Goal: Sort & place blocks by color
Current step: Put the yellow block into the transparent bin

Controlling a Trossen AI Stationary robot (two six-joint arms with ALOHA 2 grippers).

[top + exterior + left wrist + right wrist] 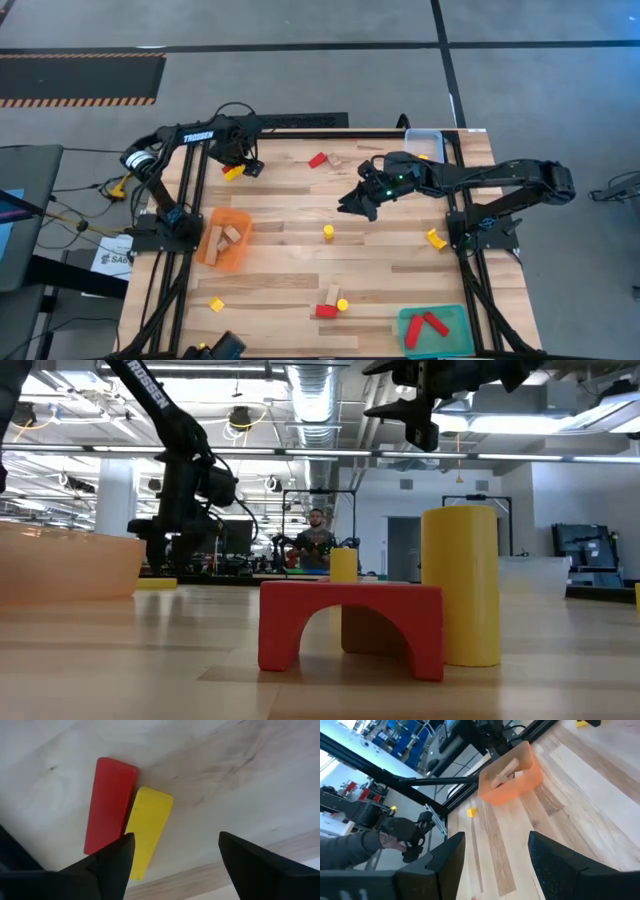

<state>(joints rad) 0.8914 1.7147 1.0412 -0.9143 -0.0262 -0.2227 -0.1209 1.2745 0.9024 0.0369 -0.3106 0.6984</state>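
My left gripper (247,166) is open near the table's far left corner, pointing down over a red bar (109,805) and a yellow bar (147,827) that lie flat side by side. One fingertip (122,851) shows in front of the yellow bar's end, and the other stands over bare wood. In the high view the yellow bar (233,172) and a bit of the red bar show. My right gripper (358,203) is open and raised over the table's middle (420,420). Other blocks lie scattered: a yellow cylinder (328,232), a yellow block (435,238) and a red arch (350,622).
An orange tray (225,238) with wood blocks sits at the left, a green tray (435,328) with red blocks near right, and a clear tray (425,142) far right. A red and a wood block (318,159) lie at the far edge. A small yellow block (216,304) lies near left. A person's hand (395,840) is beyond the table.
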